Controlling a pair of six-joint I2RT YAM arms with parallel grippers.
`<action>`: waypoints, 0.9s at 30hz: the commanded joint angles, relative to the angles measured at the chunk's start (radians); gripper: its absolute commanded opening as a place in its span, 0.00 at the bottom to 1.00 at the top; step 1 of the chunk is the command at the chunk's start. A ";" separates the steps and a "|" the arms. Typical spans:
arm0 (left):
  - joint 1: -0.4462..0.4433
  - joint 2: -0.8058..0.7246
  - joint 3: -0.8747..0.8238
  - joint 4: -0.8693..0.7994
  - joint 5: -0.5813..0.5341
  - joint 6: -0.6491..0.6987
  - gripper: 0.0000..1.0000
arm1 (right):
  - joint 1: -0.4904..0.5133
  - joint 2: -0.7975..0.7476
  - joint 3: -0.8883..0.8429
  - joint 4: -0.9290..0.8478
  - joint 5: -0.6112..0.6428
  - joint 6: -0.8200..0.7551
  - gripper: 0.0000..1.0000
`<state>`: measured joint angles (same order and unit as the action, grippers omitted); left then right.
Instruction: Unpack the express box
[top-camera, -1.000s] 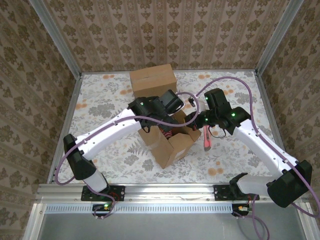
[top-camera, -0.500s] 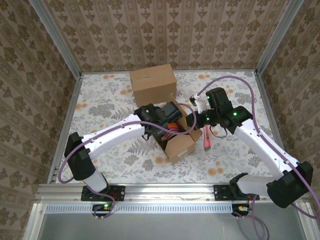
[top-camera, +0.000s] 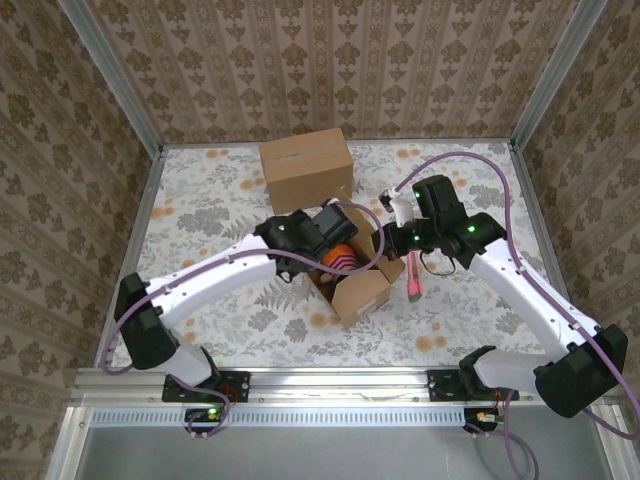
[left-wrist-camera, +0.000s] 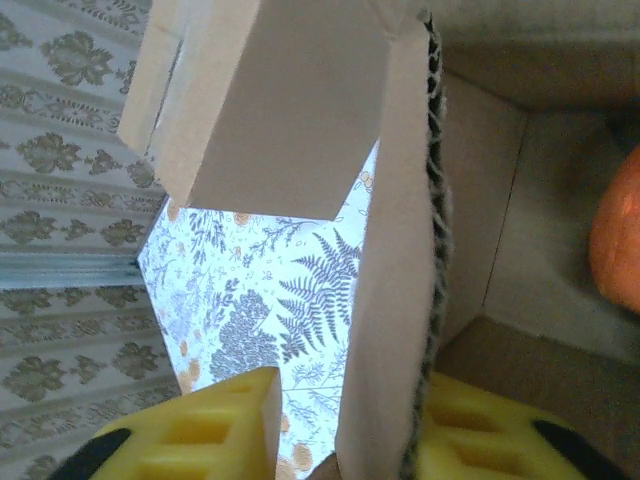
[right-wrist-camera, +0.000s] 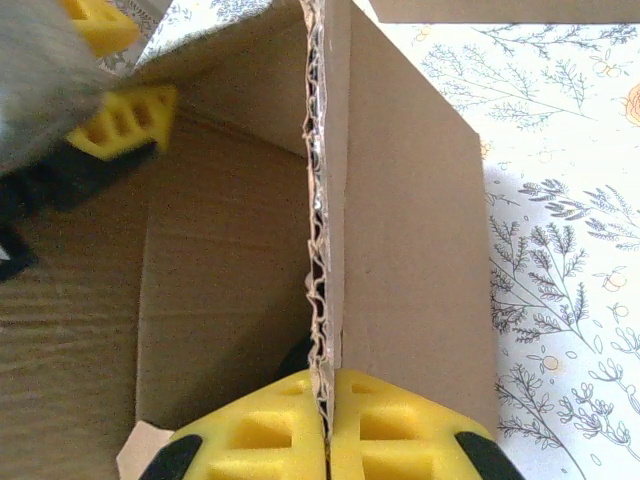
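Item: express box (top-camera: 352, 288), plain brown corrugated cardboard, open at the top with its flaps standing up, set askew near the middle of the table (top-camera: 200, 210) between your two arms. Contents seen: one rounded orange item (left-wrist-camera: 618, 245) against the inner wall; part of the interior is hidden in the overhead view by your left arm's wrist, which lies across the box mouth. Left gripper (left-wrist-camera: 355, 420): yellow pads astride one raised wall, the inner pad against the cardboard and the outer pad just short of it, so the jaws are apart and not pinching. Right gripper (right-wrist-camera: 328, 400): yellow pads pressed together on the ragged edge of an upright flap, clamped on the express box. Nearby: a second cardboard box (top-camera: 306, 170), closed, just beyond at the far side; a pink cutter (top-camera: 413, 280) flat on the floral cloth just right of the open box, under your right arm
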<state>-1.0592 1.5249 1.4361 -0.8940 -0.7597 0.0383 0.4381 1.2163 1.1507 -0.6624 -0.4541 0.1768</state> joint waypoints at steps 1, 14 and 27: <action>0.000 -0.045 0.037 -0.043 -0.009 0.003 0.14 | -0.002 -0.022 -0.003 0.010 -0.028 -0.019 0.00; 0.061 -0.095 0.094 -0.103 0.159 -0.060 0.00 | 0.026 -0.062 -0.003 0.000 0.005 -0.073 0.49; 0.101 -0.135 0.114 -0.112 0.232 -0.074 0.00 | 0.367 -0.138 0.118 -0.029 0.500 -0.294 0.60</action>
<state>-0.9668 1.4174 1.5146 -1.0039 -0.5518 -0.0078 0.7567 1.0985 1.2324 -0.7036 -0.1463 -0.0273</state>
